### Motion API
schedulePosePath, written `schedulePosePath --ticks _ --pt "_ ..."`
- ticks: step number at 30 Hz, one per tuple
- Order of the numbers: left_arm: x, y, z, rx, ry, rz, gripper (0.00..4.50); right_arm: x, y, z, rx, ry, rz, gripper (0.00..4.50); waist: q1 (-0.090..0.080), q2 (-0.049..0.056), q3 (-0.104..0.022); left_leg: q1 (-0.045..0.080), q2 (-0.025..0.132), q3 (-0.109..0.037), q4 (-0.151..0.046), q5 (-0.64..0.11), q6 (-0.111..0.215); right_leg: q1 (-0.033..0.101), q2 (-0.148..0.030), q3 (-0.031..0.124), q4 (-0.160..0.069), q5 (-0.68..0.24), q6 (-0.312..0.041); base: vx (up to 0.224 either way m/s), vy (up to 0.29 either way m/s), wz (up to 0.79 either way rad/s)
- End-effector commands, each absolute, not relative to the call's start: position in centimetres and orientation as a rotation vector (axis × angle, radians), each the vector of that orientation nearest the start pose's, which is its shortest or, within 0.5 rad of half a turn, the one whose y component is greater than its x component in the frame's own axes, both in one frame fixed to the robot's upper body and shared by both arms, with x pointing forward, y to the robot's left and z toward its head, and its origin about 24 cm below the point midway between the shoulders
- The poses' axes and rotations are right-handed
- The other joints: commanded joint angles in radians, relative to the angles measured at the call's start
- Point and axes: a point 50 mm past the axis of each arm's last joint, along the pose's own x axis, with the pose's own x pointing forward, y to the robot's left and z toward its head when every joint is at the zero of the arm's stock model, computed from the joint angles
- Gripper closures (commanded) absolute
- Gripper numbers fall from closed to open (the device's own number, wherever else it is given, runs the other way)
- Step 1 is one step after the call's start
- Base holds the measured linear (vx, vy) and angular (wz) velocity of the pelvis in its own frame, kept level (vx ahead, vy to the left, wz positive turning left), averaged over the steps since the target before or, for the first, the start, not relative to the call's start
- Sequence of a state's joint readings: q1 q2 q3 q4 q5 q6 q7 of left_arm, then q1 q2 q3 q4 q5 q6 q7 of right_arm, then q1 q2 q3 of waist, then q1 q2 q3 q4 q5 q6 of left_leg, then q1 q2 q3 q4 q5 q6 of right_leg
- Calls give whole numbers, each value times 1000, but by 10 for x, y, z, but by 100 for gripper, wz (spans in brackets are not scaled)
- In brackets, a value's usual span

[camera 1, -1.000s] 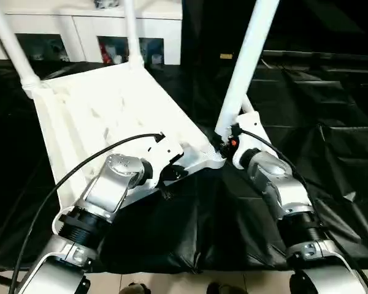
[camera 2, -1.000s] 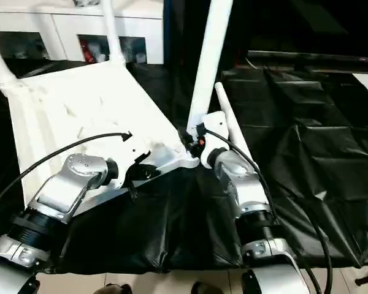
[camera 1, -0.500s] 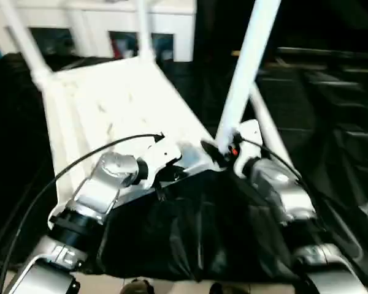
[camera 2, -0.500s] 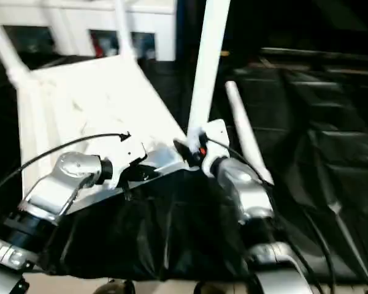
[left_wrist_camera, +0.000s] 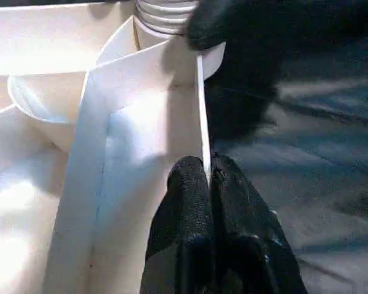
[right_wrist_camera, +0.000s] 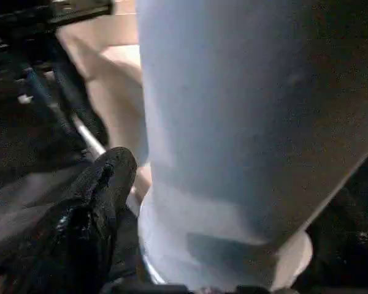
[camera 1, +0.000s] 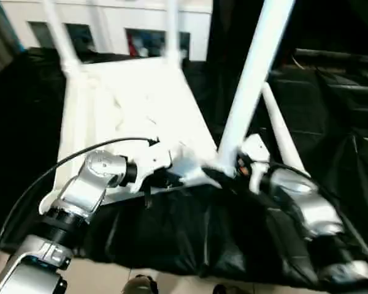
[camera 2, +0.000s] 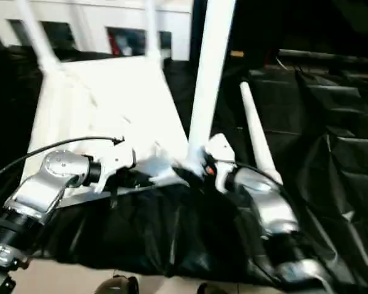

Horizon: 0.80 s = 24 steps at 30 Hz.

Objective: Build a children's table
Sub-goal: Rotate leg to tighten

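Note:
The children's table lies upside down on black cloth, its white tabletop showing a ribbed underside. Two legs stand in the far corner sockets. A third leg stands in the near right socket. Another leg lies loose on the cloth to the right. My left gripper is shut on the tabletop's thin near rim. My right gripper is open around the base of the near right leg, with one finger standing just off it.
A white cabinet with glass-fronted compartments stands behind the tabletop. Creased black cloth covers the work area and runs out to the right. A strip of pale floor shows at the near edge.
The camera has swung, shifting the whole picture. My right gripper's jaws have spread apart at the base of the near right leg. The left gripper still pinches the rim.

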State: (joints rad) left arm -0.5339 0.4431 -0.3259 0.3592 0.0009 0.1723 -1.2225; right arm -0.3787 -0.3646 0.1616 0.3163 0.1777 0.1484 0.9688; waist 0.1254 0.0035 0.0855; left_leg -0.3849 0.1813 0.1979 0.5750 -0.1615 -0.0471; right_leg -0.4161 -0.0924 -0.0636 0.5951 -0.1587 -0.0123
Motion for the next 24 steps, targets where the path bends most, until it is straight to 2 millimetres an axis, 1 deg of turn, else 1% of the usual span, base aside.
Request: schedulePosePath --ticks 1,2,3,4,5,8,9,11,13,14,19,20,21,22,23,24 --pt "301 120 79 502 327 -1486 450 289 -140 59 -171 234 1179 69 -1 11 -78 34 53 -24 -73 -354 -3 46 -60 44 -77 -328 -194 0 0 0" --pt "300 121 78 507 330 -1507 450 287 -141 59 -172 247 1208 69 3 13 -80 35 53 -23 -70 -346 1 44 -59 45 -76 -319 -195 0 0 0" --pt "299 122 78 510 331 -1517 450 286 -141 59 -172 253 1220 82 6 11 -83 31 53 -24 -69 -322 6 49 -60 45 -72 -299 -197 0 0 0" --pt "299 123 77 512 336 -1530 450 286 -141 59 -173 257 1234 94 8 14 -84 30 53 -24 -69 -307 8 49 -60 45 -69 -284 -200 0 0 0" --pt "298 123 77 514 340 -1539 450 285 -141 59 -173 258 1241 103 12 13 -85 28 53 -24 -67 -291 12 49 -60 43 -66 -265 -207 0 0 0" --pt "297 125 74 531 351 -1564 450 283 -141 57 -177 283 1282 105 17 13 -87 30 53 -21 -63 -272 17 47 -58 42 -62 -234 -222 0 0 0" --pt "297 126 73 536 356 -1569 450 281 -140 56 -175 295 1297 135 18 13 -88 26 53 -22 -63 -265 20 50 -59 41 -59 -225 -226 0 0 0" --pt "297 127 73 537 358 -1571 450 280 -140 55 -176 303 1306 144 19 14 -88 25 53 -23 -63 -257 20 50 -59 40 -58 -214 -228 0 0 0" --pt "298 127 72 535 362 -1570 450 278 -139 53 -171 313 1317 148 18 14 -87 25 54 -24 -64 -266 19 51 -59 40 -57 -220 -229 0 0 0" --pt "299 128 72 527 366 -1567 450 277 -137 51 -159 321 1323 166 18 13 -85 26 54 -23 -65 -281 15 49 -59 40 -60 -236 -226 0 0 0" --pt "300 127 71 496 364 -1548 450 273 -136 45 -132 337 1329 174 18 12 -82 28 55 -24 -67 -299 10 48 -61 41 -63 -267 -220 0 0 0" --pt "301 127 71 487 362 -1542 450 273 -135 44 -124 338 1326 174 19 13 -81 30 54 -23 -66 -308 8 46 -62 42 -66 -284 -217 0 0 0" --pt "302 126 71 476 358 -1528 450 273 -134 43 -100 339 1306 174 19 12 -81 31 55 -24 -67 -312 6 47 -63 42 -66 -292 -216 0 0 0" --pt "305 123 71 466 354 -1491 450 275 -133 41 -76 332 1264 174 18 9 -81 30 55 -24 -67 -313 6 47 -63 42 -67 -297 -215 0 0 0" --pt "306 122 71 463 352 -1477 450 276 -133 40 -67 329 1245 175 19 12 -80 34 56 -24 -68 -324 0 43 -65 42 -69 -316 -213 0 0 0" --pt "309 119 71 455 350 -1443 450 280 -132 38 -48 324 1182 175 16 7 -79 32 55 -26 -70 -337 -5 46 -66 41 -72 -345 -205 0 0 0"
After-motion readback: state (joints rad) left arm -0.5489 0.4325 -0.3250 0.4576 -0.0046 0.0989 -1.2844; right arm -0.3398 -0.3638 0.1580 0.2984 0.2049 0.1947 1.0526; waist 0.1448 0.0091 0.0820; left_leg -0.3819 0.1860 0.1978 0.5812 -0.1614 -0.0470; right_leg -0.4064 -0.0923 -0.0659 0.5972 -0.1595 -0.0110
